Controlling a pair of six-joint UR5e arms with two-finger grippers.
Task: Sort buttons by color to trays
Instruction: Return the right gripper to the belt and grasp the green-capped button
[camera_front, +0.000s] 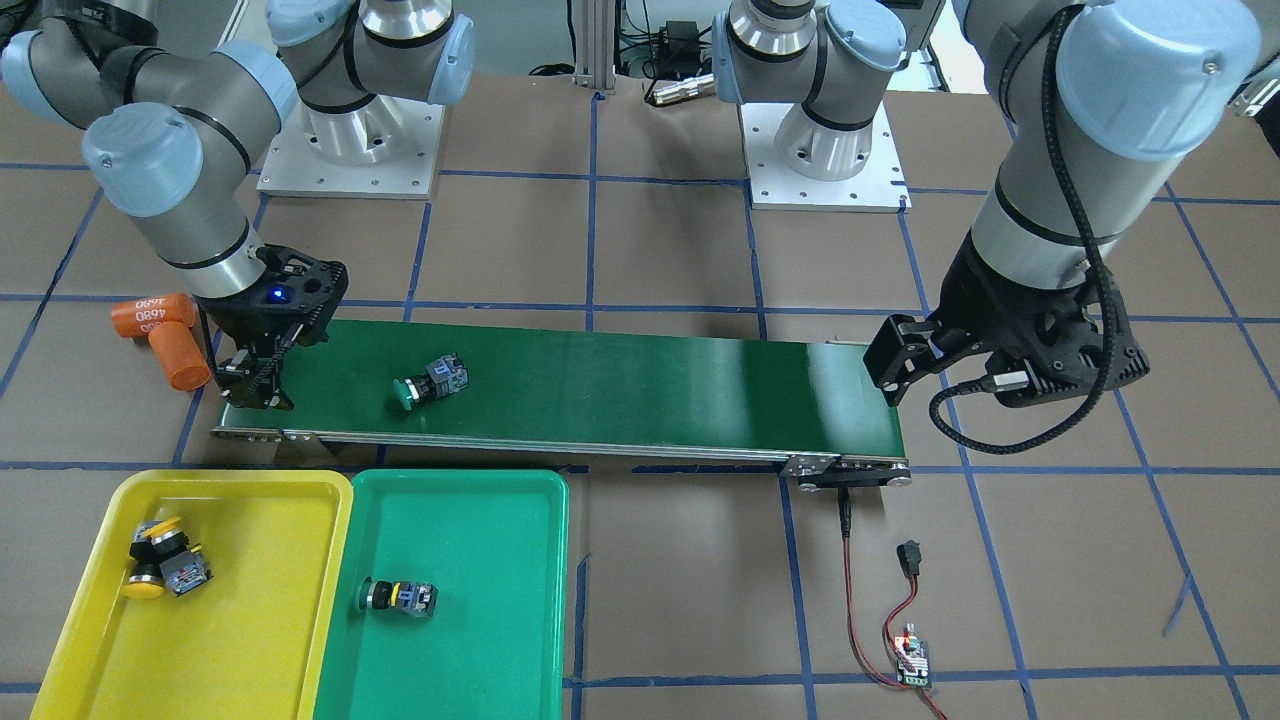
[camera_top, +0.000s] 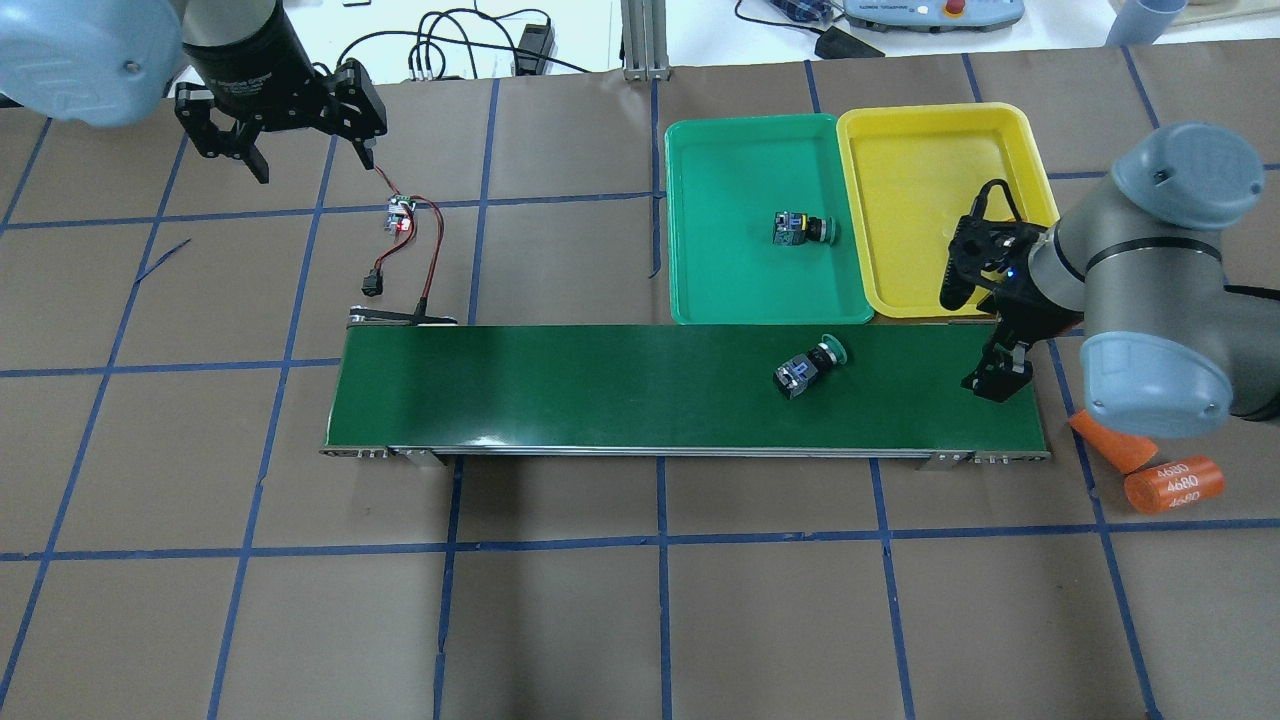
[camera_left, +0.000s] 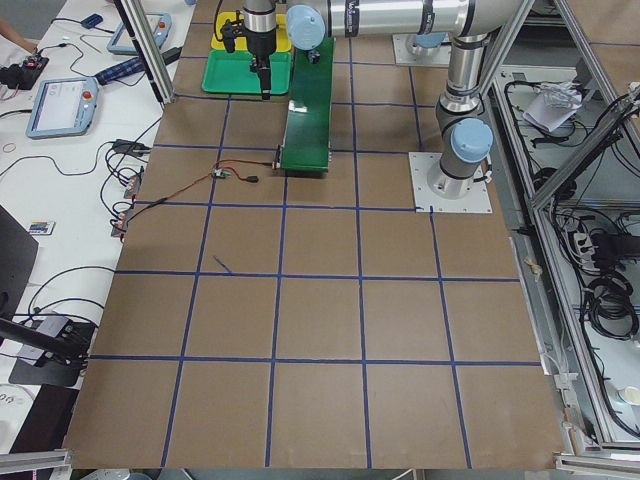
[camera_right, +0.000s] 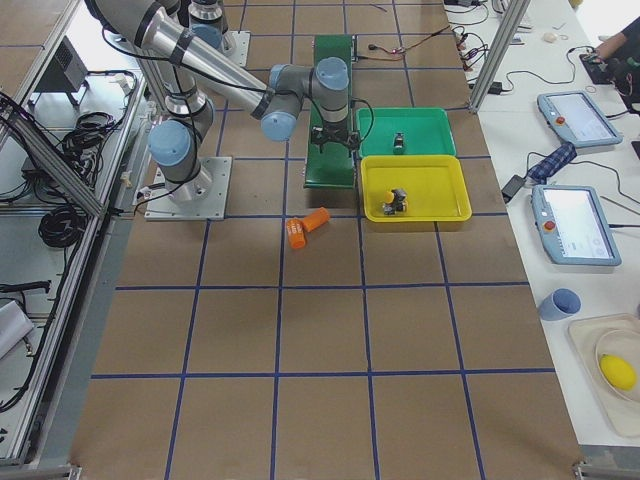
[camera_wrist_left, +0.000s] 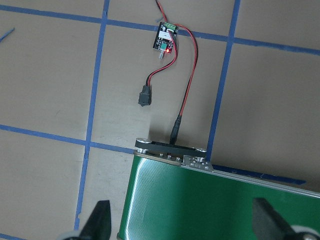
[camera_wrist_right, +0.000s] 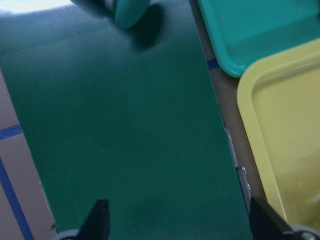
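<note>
Three sorted, front view: two yellow buttons (camera_front: 160, 565) in yellow tray (camera_front: 250, 640), one green button (camera_front: 400, 597) in green tray (camera_front: 480, 540); last green one (camera_front: 432, 382) lying on conveyor belt (camera_front: 650, 380).
Grip guess, same view: light, rigid, cap would roll; pinch the blocky body.
Overhead: long axis diagonal, cap toward the trays. Right gripper (camera_top: 975, 338) nearby, spread wide, empty; left gripper (camera_top: 312, 160) likewise, far end.
Right wrist: nothing between fingers (camera_wrist_right: 100, 222), belt below.
</note>
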